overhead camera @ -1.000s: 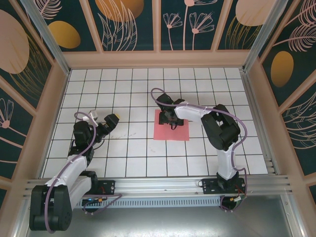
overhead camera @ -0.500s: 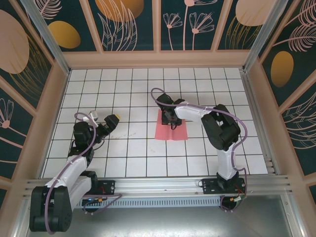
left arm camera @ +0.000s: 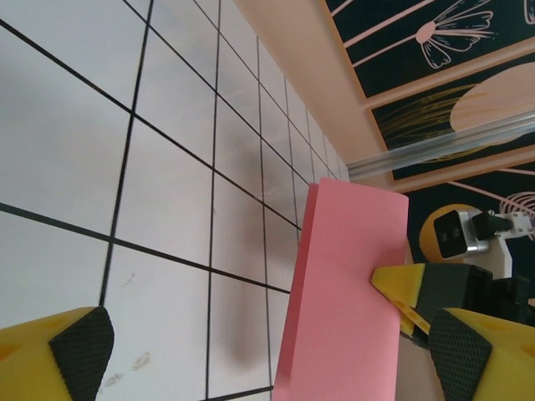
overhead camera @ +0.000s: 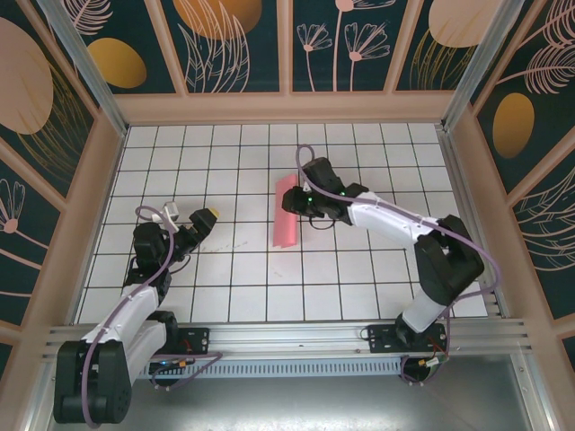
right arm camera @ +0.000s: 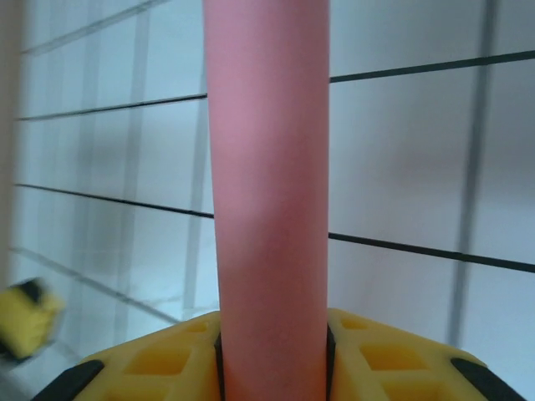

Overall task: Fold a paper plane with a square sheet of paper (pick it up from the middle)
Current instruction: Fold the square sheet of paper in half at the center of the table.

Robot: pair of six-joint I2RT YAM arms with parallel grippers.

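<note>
The square sheet of paper (overhead camera: 289, 214) hangs over the middle of the worktop (overhead camera: 234, 269), pinched in the right gripper's (overhead camera: 304, 199) nearly closed jaws. The left gripper (overhead camera: 190, 216), near left, gapes wide, holding nothing. So narrow a pinch could let the sheet slip or crease crookedly. Whether it is already doubled over is hard to tell.

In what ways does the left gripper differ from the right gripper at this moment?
The left gripper is wide open and empty; the right gripper is shut on the square sheet of paper. The left gripper hangs over the left part of the table; the right gripper is near its middle. Both have yellow fingers.
</note>
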